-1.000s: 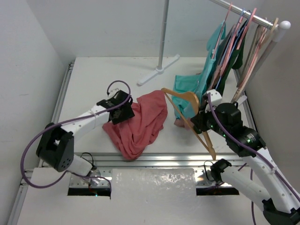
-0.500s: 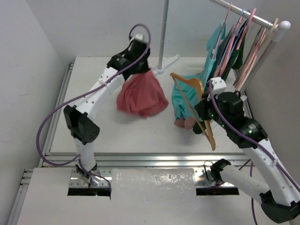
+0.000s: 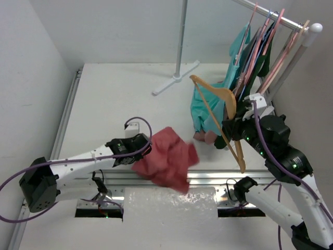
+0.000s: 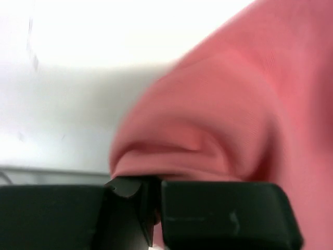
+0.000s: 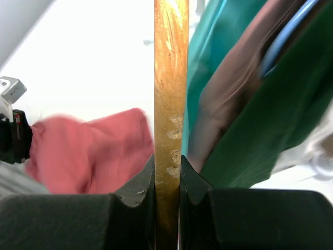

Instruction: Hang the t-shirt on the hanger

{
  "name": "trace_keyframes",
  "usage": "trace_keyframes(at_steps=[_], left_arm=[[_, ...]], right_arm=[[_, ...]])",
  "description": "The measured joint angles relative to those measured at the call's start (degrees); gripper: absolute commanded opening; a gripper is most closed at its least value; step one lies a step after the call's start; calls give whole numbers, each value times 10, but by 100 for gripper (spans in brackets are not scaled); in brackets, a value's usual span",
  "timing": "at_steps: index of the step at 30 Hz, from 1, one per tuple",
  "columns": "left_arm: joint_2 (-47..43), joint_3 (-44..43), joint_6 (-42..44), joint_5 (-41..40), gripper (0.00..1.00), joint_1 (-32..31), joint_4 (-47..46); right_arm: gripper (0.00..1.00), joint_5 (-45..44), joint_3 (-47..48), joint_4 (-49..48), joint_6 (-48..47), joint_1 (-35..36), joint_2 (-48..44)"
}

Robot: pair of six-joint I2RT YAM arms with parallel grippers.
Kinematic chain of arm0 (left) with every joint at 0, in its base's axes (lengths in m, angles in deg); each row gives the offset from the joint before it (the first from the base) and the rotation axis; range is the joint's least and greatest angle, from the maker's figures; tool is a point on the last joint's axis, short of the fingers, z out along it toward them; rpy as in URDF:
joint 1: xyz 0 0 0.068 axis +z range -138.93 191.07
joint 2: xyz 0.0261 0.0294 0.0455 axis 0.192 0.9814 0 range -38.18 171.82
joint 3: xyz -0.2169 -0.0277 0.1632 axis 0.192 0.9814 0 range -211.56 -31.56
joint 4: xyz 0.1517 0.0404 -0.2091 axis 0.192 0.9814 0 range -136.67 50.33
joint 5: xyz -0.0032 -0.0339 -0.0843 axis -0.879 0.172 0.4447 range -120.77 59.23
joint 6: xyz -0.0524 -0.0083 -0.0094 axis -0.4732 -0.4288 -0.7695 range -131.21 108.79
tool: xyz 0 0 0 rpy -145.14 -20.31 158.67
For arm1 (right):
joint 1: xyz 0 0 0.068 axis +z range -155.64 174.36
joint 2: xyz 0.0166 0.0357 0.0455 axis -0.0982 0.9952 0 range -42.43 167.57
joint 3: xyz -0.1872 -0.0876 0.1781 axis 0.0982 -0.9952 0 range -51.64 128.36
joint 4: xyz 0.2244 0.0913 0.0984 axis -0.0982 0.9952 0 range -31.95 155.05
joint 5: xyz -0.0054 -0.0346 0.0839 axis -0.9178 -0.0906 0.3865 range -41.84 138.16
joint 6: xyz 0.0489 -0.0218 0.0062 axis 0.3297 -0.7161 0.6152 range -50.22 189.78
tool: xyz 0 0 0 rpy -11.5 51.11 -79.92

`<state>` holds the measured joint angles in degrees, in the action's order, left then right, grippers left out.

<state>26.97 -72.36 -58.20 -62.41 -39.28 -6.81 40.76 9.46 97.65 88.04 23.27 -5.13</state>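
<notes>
**A:** Where is the t-shirt (image 3: 165, 162) at this moment?

**B:** It hangs in a crumpled bundle from your left gripper (image 3: 141, 149) and spills out to that gripper's right. It is low over the near edge of the table (image 3: 104, 99) and crosses the metal rail (image 3: 218, 176) there. I cannot tell whether the cloth touches the surface.

**A:** And the grip on it?

**B:** Your left jaws are pressed together on a fold of the red cloth. In the left wrist view the fold bulges out just above the closed fingers (image 4: 218, 213), and everything there is blurred.

**A:** What about the hanger?

**B:** The hanger (image 3: 221, 109) sits in your right gripper (image 3: 235, 129), well off to the right of the shirt and apart from it. Those jaws are clamped on one wooden bar, which runs straight up between the fingers in the right wrist view. The hanger is tilted. Its peak rises beyond the gripper, and one arm slants down past it toward the near edge.

**A:** What surrounds that gripper?

**B:** Just behind the hanger, a teal shirt (image 3: 205, 107) droops from the clothes rack (image 3: 270, 13) down to the table. To the right of the gripped bar, in the wrist view, hangs a dark green garment (image 5: 260, 130). Pink hangers (image 3: 264, 46) hang on the rack, up beyond your right gripper.
</notes>
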Motion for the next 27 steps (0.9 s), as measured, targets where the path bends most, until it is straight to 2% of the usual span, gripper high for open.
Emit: trace_keyframes(at_steps=[3,7,10,15,17,18,20,22,23,24,25,27], left_arm=[[0,50,-17,4,0,0,-7],[0,15,-11,6,0,0,-34],[2,-57,13,18,0,0,-35],[34,-246,54,50,0,-3,-15],[46,-316,52,31,3,-3,9],[54,-346,48,19,8,3,23],[68,-370,45,5,9,31,32],[87,-357,47,-1,35,77,32],[95,-337,47,-4,52,91,28],[105,-311,47,-10,94,106,29],[117,-282,44,-17,100,115,35],[141,-247,30,-30,100,118,72]], right_arm=[[0,15,-28,5,1,0,2],[0,27,-34,15,1,0,16],[0,30,-34,14,0,0,21],[0,25,-34,14,-1,0,25],[0,15,-33,16,-2,0,25],[0,11,-31,17,-3,0,25],[0,7,-28,17,-3,0,25],[0,4,-26,17,-3,0,25],[0,3,-26,17,-3,0,25],[0,3,-26,17,-5,0,25],[0,2,-26,17,-5,0,24],[0,0,-26,17,-7,0,24]])
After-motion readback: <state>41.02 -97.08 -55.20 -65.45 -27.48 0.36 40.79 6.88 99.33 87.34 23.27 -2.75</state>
